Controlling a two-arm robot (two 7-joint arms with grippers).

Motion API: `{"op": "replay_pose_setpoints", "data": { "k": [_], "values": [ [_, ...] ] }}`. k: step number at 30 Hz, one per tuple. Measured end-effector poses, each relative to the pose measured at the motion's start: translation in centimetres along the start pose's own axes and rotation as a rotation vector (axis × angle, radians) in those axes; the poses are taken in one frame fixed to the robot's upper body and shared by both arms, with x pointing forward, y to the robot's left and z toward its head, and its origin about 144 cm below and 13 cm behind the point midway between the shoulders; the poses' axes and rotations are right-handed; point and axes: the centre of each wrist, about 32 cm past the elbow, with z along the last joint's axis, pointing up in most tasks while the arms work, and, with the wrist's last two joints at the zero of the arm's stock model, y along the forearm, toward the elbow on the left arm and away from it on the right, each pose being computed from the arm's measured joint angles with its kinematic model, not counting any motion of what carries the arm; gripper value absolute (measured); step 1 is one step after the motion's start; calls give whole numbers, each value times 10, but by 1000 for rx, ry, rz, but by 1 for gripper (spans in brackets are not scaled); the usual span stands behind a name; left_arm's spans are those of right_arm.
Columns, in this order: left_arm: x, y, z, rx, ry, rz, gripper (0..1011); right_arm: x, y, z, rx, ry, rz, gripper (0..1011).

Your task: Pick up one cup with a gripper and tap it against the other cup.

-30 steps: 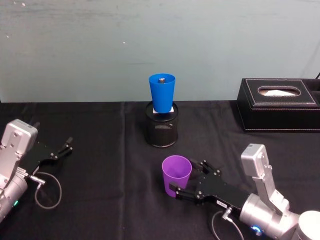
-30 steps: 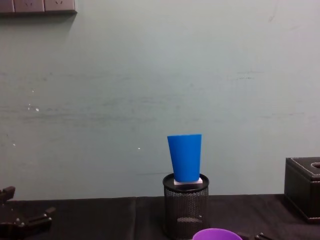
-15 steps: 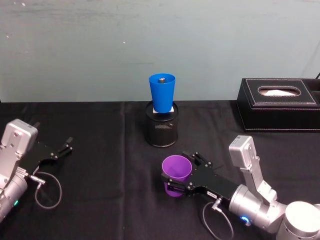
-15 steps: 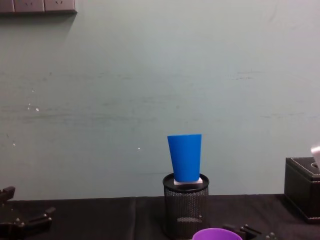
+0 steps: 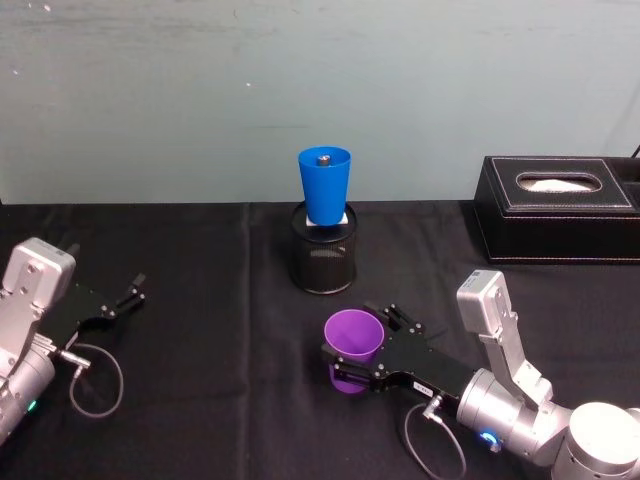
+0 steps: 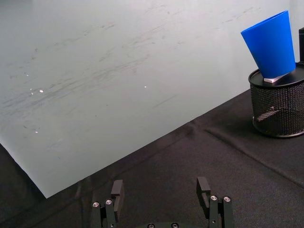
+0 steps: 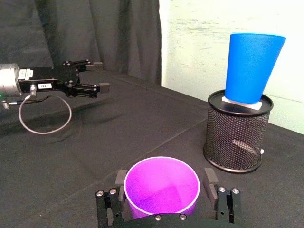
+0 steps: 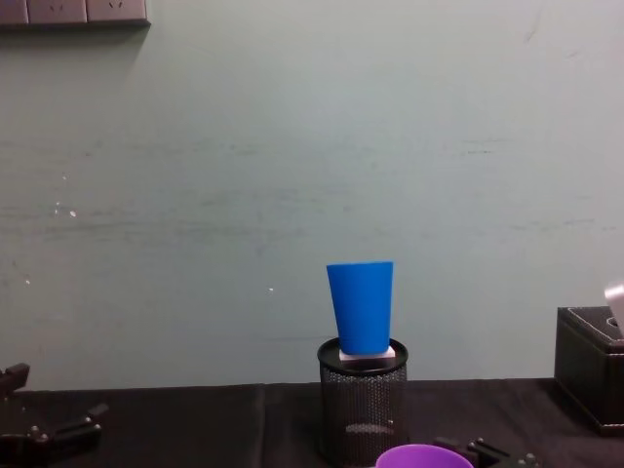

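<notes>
Purple cup: upright on the bench, lower middle of the head view, mouth up
Right end effector: wide, one finger on each side of the purple cup near its rim; it does not look clamped, as a sliver of gap shows on one side in the right wrist view
Blue cup: perched narrow end down on a white block atop the mesh holder, centre of the head view, above the purple cup
Left end effector: wide, idle at the left edge, well apart
Grip risk: the tapered wall is thin, so an off-centre squeeze could tip it or let it slide out
Lift risk: rising too little would strike the holder instead
Tap risk: the perch is small, so a hard tap could topple the blue cup
</notes>
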Motion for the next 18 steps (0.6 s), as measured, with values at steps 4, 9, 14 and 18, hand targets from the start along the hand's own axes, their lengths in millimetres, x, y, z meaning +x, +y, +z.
{"op": "replay_pose_setpoints", "data": {
  "k": [4, 9, 14, 18],
  "values": [
    [0, 0, 0, 0, 0, 0, 1000, 0, 0, 0, 0, -1, 0, 1002],
    [0, 0, 0, 0, 0, 0, 1000, 0, 0, 0, 1, -1, 1, 983],
    [0, 0, 0, 0, 0, 0, 1000, 0, 0, 0, 1, -1, 1, 862],
    [0, 0, 0, 0, 0, 0, 1000, 0, -1, 0, 1, -2, 1, 790]
  ]
}}
